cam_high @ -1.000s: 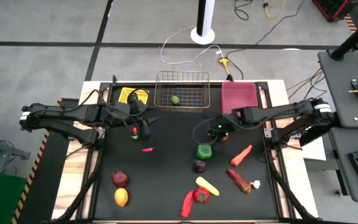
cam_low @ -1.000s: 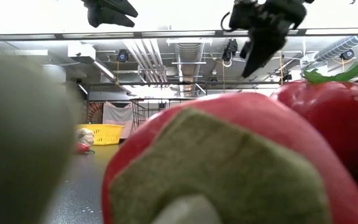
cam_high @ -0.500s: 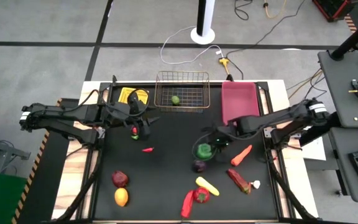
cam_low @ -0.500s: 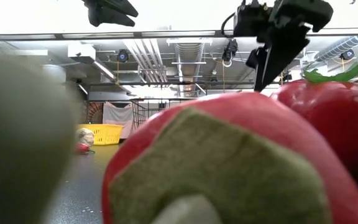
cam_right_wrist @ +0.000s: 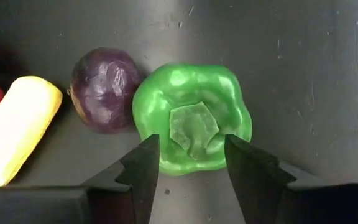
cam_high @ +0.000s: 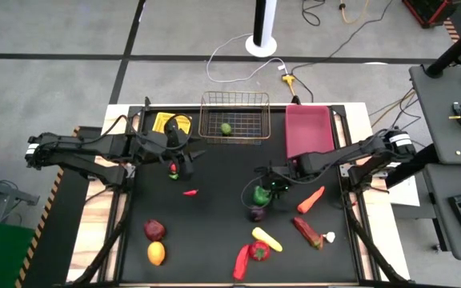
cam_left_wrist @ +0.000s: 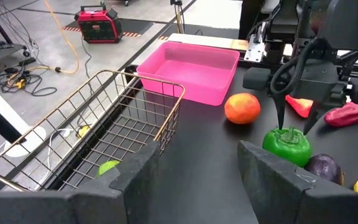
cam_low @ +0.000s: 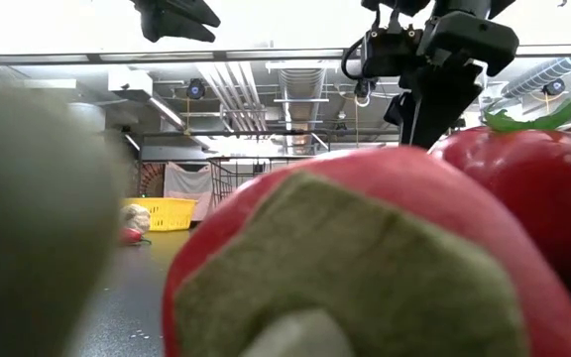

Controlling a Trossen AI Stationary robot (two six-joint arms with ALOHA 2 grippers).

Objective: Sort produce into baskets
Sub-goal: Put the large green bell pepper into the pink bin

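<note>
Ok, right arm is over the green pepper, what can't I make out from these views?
- Yellow plastic tray: contents, high view, left arm covers it.
- Small red piece under the left gripper: too small, high view.
- Table beyond the big red produce: blocked, low view.
- Green pepper: contact with right gripper unclear.

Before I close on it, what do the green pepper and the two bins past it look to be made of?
Green pepper: likely moulded plastic, glossy, with bright highlights along its lobes. Wire basket: thin bare metal rods with a coppery sheen, open mesh. Pink bin: looks like opaque plastic, smooth with a soft sheen, its walls in one piece. Right gripper stands open over the pepper.
</note>
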